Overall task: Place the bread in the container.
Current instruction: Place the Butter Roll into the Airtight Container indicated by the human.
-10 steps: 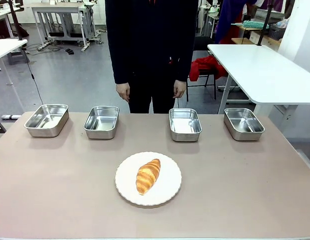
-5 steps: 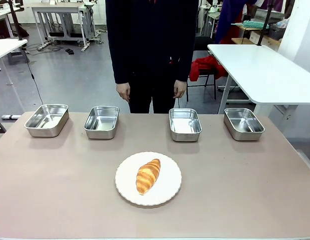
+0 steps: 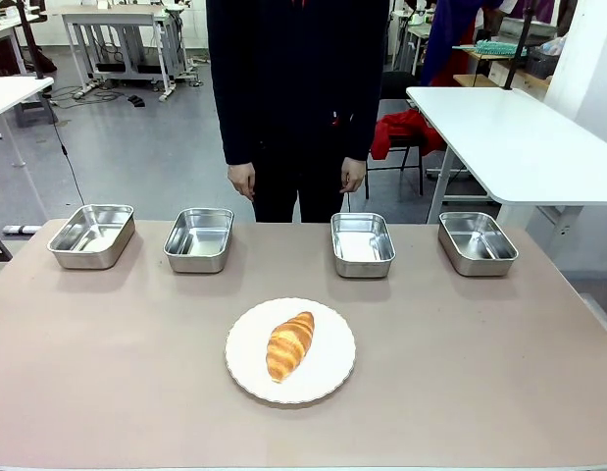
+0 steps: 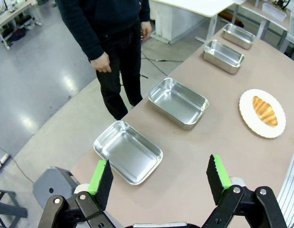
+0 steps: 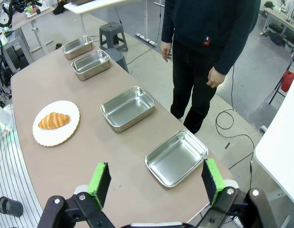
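- Four steel pans (image 3: 197, 263) stand empty along the far side of the table (image 3: 107, 373); which one is meant, I cannot tell.
- Untouched, the croissant (image 3: 289, 345) lies on the white plate (image 3: 328, 378), nearer the robot.
- Both the left gripper (image 4: 159, 161) and the right gripper (image 5: 156, 164) gape wide, holding nothing; the whole task remains.

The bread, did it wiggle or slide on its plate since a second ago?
No. The bread lies at the same slant in the middle of the white plate, no nearer to any side of its wavy rim than before.
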### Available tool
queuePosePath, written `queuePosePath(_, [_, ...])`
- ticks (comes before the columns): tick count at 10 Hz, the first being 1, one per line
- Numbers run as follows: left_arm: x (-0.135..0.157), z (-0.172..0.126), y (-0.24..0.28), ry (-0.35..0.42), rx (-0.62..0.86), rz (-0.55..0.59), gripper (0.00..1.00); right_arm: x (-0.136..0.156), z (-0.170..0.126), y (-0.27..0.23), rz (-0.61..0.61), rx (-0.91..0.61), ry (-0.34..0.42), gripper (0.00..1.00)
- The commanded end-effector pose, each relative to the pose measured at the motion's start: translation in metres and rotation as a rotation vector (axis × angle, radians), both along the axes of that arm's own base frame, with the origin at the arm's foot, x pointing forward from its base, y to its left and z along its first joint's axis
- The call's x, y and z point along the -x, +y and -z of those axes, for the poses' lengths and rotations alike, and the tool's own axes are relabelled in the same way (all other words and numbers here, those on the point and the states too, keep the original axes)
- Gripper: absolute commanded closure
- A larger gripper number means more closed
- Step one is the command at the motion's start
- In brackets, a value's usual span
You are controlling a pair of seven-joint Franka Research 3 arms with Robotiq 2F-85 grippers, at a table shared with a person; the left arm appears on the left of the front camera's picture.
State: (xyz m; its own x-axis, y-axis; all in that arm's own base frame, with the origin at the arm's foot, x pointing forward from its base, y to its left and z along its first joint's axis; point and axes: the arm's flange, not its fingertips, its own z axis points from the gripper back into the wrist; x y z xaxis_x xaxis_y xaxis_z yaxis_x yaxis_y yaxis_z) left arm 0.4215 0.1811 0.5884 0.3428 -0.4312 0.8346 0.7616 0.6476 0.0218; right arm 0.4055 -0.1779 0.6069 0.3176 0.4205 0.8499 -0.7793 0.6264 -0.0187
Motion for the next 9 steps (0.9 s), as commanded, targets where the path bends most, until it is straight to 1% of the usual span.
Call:
queuePosePath(1, [0.0014, -0.0010, -0.0002, -0.014, -0.002, 0.009, 0.00, 0.0007, -0.0011, 0.0020, -0.004, -0.006, -0.014, 0.00])
queuePosePath(9, [0.0014, -0.0010, -0.0002, -0.014, -0.002, 0.009, 0.00, 0.0007, -0.0011, 0.0020, -0.004, -0.006, -0.014, 0.00])
